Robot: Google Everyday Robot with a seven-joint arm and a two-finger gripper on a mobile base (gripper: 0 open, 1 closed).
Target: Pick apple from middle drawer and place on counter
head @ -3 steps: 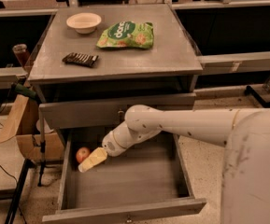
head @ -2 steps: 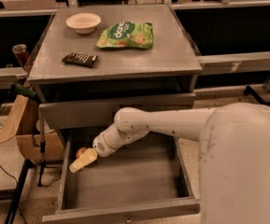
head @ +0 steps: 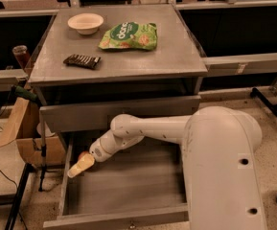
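Note:
The middle drawer (head: 133, 186) is pulled open below the counter (head: 128, 63). The apple (head: 83, 155) shows only as a small orange-red patch at the drawer's back left corner, mostly hidden behind the gripper. My gripper (head: 78, 166) reaches down into the drawer's left side, its cream tip against the left wall and right at the apple. It is open and does not hold the apple. The white arm (head: 147, 128) stretches from the right across the drawer.
On the counter are a cream bowl (head: 85, 23), a green snack bag (head: 128, 36) and a dark snack bar (head: 82, 61). A cardboard box (head: 30, 143) and a stand sit left of the cabinet. My robot body (head: 224, 171) fills the lower right.
The gripper has moved left and slightly forward in the drawer, to the left wall. It now covers most of the apple, which showed clearly beside it a second ago.

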